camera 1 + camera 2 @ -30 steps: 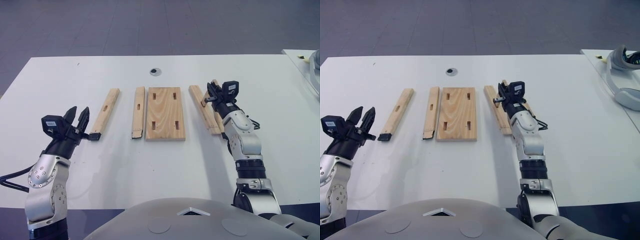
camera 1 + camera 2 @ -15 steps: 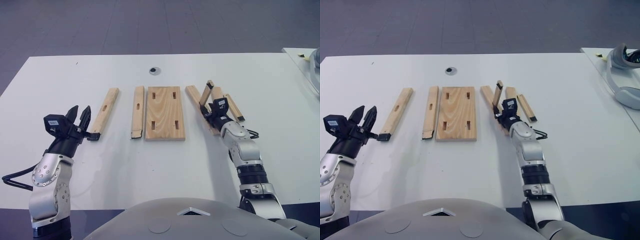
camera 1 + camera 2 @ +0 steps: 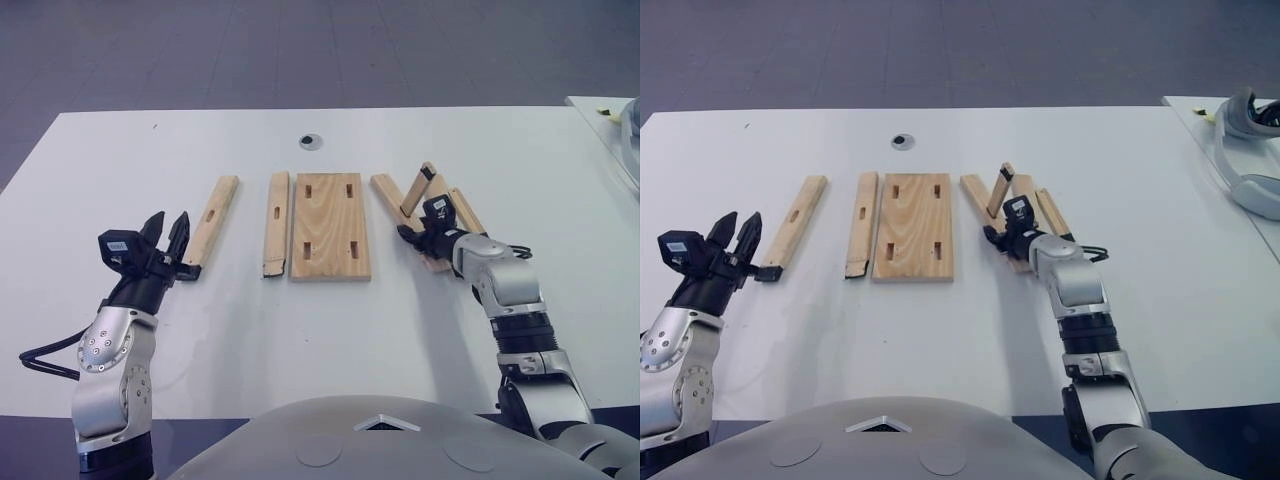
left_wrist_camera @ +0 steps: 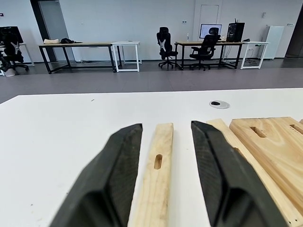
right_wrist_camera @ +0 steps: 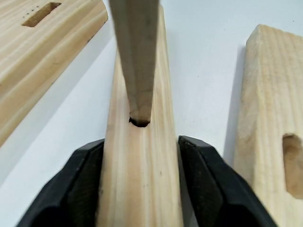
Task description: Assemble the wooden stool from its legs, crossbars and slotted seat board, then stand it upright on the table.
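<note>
The slotted seat board (image 3: 330, 225) lies flat mid-table. Left of it lie two slotted legs, one (image 3: 212, 220) farther left and one (image 3: 275, 220) beside the board. My left gripper (image 3: 168, 222) is open by the outer leg's dark near end; in the left wrist view that leg (image 4: 158, 165) runs between the fingers (image 4: 111, 184). Right of the board, a leg (image 5: 139, 156) has a crossbar (image 3: 417, 188) leaning out of its slot. My right gripper (image 3: 411, 238) is shut on this leg's near end. Another leg (image 3: 458, 208) lies just right.
A round cable hole (image 3: 311, 142) sits in the table (image 3: 300, 330) behind the board. A white headset (image 3: 1250, 150) rests on a side table at far right. Bare tabletop stretches in front of the pieces.
My right gripper came down from above the right-hand pieces to the leg's near end. The crossbar now leans in that leg's slot. My left gripper edged toward the outer leg.
</note>
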### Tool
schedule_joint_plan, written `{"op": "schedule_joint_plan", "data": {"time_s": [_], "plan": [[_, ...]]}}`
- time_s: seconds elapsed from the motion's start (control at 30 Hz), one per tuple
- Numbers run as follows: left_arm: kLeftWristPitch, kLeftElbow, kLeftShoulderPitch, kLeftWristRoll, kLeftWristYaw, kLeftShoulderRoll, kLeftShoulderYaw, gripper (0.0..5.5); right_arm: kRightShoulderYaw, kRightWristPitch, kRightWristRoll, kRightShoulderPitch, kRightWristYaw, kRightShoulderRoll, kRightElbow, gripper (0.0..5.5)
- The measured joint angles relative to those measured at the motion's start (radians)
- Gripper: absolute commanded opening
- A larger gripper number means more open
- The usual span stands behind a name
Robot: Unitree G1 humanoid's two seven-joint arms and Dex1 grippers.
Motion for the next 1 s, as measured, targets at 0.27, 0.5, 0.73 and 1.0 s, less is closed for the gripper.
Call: {"op": "schedule_joint_plan", "data": {"time_s": [0.27,0.5,0.73,1.0], "plan": [[0.225,-0.006,-0.128,-0.336,-0.142,0.153,0.083,1.88,-0.144,0.044,0.208,-0.257,0.134,0.048,0.125,2.07],[0.592,0.168,-0.624,-1.071,-0.177,0.356,0.117,2.16,-0.219,0.343,0.675,-0.486,0.379,0.148,0.028,2.07],[0.698,0.235,-0.739,-1.298,-0.083,0.374,0.059,3.32,-0.201,0.501,0.879,-0.454,0.409,0.179,-0.084,2.07],[0.699,0.274,-0.746,-1.314,-0.041,0.381,0.061,3.86,-0.197,0.507,0.912,-0.435,0.379,0.175,-0.099,2.07]]}}
